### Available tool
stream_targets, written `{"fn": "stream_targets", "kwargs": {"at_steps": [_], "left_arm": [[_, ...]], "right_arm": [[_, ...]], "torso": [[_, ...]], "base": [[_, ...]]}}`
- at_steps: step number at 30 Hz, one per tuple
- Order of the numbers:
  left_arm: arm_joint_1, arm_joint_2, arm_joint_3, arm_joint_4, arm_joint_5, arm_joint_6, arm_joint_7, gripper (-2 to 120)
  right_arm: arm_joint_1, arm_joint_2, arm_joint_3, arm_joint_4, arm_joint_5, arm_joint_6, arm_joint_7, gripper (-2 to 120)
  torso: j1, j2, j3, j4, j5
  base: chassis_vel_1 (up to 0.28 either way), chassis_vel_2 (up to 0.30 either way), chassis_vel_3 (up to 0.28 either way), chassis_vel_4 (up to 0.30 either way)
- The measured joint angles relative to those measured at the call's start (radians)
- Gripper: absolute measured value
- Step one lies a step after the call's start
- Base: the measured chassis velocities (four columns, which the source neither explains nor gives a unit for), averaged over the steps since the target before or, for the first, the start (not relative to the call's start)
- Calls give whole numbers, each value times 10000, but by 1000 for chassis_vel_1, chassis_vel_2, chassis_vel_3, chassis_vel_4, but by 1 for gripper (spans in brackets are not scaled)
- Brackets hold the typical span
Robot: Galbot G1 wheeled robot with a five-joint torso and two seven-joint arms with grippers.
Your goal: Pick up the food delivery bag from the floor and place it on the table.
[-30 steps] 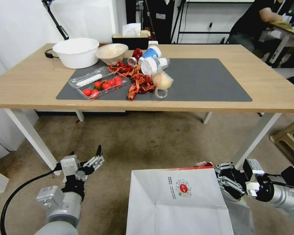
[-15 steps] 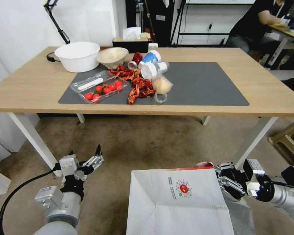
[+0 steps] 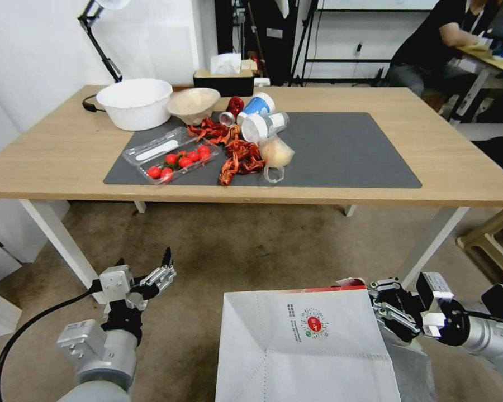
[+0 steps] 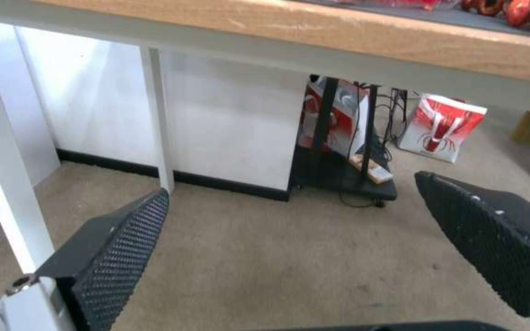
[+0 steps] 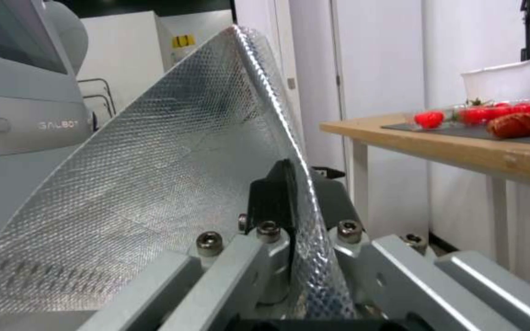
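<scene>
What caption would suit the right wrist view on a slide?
Right pincer shut on the foil-lined wall of the food delivery bag, with the table just beyond.

Across the head view, the whole scene behind the robot sits lower in the picture than a second ago, which means the camera has moved and not the things. The near edge of the table [image 3: 251, 195] lies a little lower, and its grey mat [image 3: 346, 151] and the clutter on it have slid down with it. More of the back wall and of the black lamp arm [image 3: 98, 44] shows at the top. Relative to the camera, the left gripper [image 3: 153, 271], the right gripper [image 3: 383, 304] and the food delivery bag [image 3: 304, 349] keep almost the same places.
</scene>
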Motion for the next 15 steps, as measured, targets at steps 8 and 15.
{"fn": "stream_targets", "kwargs": {"at_steps": [8, 15], "left_arm": [[28, -9, -2, -32, 20, -12, 0, 100], [23, -23, 9, -33, 29, -16, 0, 100]], "right_arm": [[15, -38, -1, 9, -2, 1, -4, 0], [4, -30, -1, 9, -16, 3, -25, 0]], "torso": [[144, 342, 196, 0, 0], [244, 589, 348, 0, 0]], "base": [[0, 0, 0, 0], [0, 0, 0, 0]]}}
